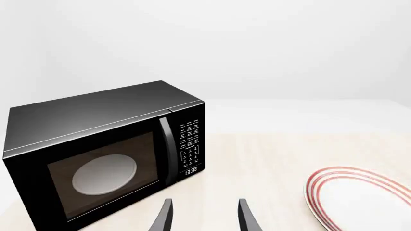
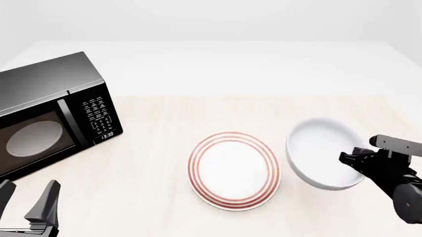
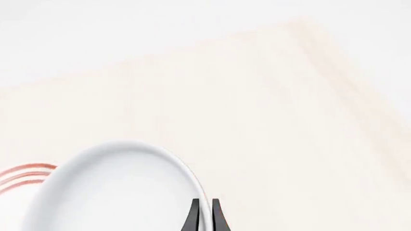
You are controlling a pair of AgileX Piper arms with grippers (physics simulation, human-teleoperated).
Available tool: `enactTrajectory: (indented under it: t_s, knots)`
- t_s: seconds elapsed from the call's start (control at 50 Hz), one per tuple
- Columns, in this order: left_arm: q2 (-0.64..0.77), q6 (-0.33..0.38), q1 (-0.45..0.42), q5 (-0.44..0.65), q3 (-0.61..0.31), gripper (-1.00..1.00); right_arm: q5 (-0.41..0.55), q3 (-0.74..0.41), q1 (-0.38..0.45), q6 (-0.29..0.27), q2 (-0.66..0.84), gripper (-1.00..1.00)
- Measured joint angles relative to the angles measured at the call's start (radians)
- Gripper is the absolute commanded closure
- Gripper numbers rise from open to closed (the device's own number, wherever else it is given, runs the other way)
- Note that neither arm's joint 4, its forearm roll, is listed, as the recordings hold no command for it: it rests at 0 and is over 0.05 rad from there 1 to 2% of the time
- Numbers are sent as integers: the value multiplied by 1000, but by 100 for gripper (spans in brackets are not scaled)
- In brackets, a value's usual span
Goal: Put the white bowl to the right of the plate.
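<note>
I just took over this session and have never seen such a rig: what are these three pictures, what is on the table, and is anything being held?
Two robot arms work at a light wooden table. The wide picture looks down from above and behind them; the other two come from cameras behind each gripper. On the table stand a black microwave at the left, the plate with red rings in the middle, and the white bowl just right of it. The right gripper is pinching the bowl's rim, one finger on each side. The left gripper is open and holds nothing, low at the near left.
</note>
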Motion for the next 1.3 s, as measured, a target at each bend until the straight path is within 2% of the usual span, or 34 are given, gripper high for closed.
enactTrajectory:
  t_s: [0.5, 0.96, 1.3]
  knots:
    - [0, 0, 0, 0, 0, -100, -105, 104, -159, -6, 52, 100]
    - [0, 0, 0, 0, 0, -100, -265, 132, -187, 26, 239, 100]
    - [0, 0, 0, 0, 0, -100, -324, 127, -211, 36, 278, 100]
